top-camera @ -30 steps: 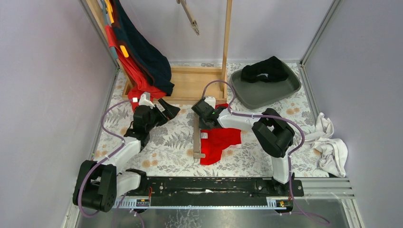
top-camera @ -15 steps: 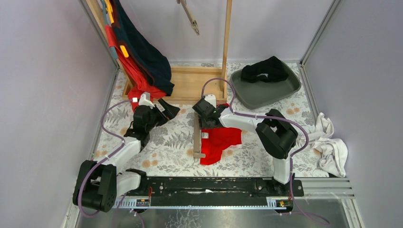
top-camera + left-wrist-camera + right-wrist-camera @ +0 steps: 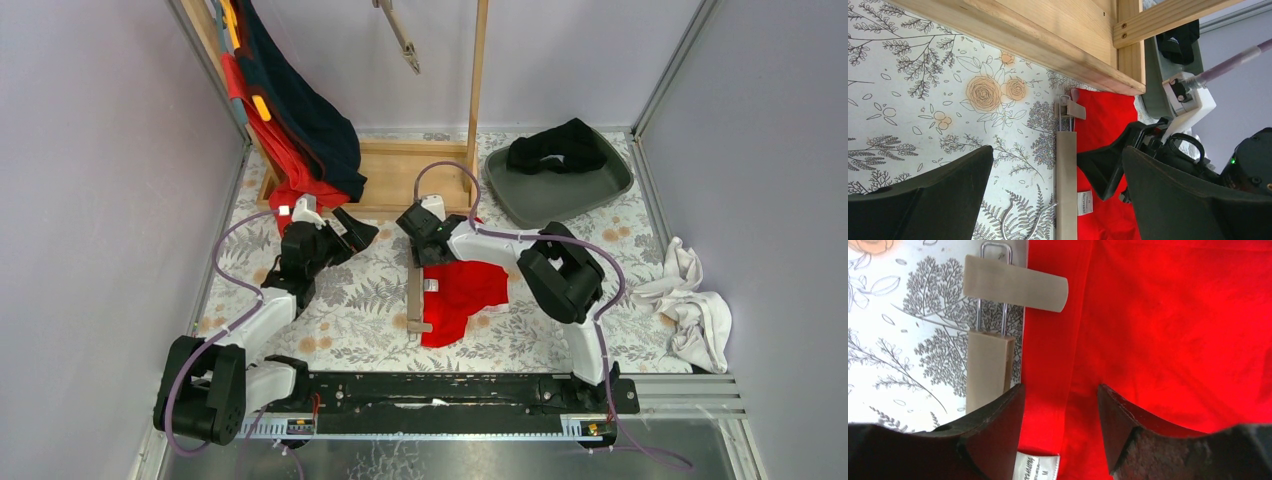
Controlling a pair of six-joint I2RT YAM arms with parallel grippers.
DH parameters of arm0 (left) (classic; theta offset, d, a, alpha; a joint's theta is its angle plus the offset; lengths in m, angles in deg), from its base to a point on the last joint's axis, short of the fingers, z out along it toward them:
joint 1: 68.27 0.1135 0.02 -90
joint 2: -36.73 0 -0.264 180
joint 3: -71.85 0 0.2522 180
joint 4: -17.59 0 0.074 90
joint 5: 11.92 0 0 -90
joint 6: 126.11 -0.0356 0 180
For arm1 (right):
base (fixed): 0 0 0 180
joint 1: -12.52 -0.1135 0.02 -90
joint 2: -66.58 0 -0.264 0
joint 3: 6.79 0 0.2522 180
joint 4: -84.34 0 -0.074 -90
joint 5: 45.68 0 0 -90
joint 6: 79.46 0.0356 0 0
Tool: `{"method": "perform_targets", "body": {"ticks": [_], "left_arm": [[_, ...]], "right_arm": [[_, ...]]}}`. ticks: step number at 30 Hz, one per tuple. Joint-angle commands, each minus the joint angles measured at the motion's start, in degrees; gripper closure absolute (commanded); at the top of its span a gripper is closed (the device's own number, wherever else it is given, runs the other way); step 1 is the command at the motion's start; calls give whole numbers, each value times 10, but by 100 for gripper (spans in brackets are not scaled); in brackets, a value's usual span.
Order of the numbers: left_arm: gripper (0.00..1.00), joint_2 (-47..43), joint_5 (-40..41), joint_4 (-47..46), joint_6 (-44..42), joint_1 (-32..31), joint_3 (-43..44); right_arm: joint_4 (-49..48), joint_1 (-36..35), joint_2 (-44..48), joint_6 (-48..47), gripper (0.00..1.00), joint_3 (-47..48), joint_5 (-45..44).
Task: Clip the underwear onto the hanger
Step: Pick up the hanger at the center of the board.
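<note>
The red underwear (image 3: 465, 295), lying flat on the tabletop (image 3: 350, 290) just beside the hanger (image 3: 414, 290), is judged light and limp, best pinched at its waistband edge by the clip (image 3: 1015, 282), where the right end effector (image 3: 1060, 390) is held spread, as is the left end effector (image 3: 1057, 152).

Wht/blk arms (image 3: 262, 315), purple cables (image 3: 1228, 64), blk right gripper (image 3: 1059, 395)

Qty: 1 red underwear (image 3: 468, 292), 1 hanger (image 3: 414, 292) on desk (image 3: 350, 310), 1 grey tray (image 3: 565, 207) w/ 1 black garment (image 3: 556, 148), 1 white cloth (image 3: 692, 305), 1 wooden rack (image 3: 400, 180), 2 hung garments (image 3: 305, 115).
</note>
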Motion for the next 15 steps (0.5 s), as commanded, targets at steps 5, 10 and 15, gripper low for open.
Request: {"method": "perform_targets", "body": {"ticks": [5, 10, 15], "left_arm": [[0, 2, 11, 1, -16, 5, 13], [0, 8, 11, -2, -16, 4, 13], [0, 9, 14, 1, -17, 4, 13]], "right_arm": [[-11, 23, -1, 8, 35, -4, 36], [-19, 33, -15, 7, 46, -10, 78], [-25, 36, -18, 7, 84, -17, 104]]}}
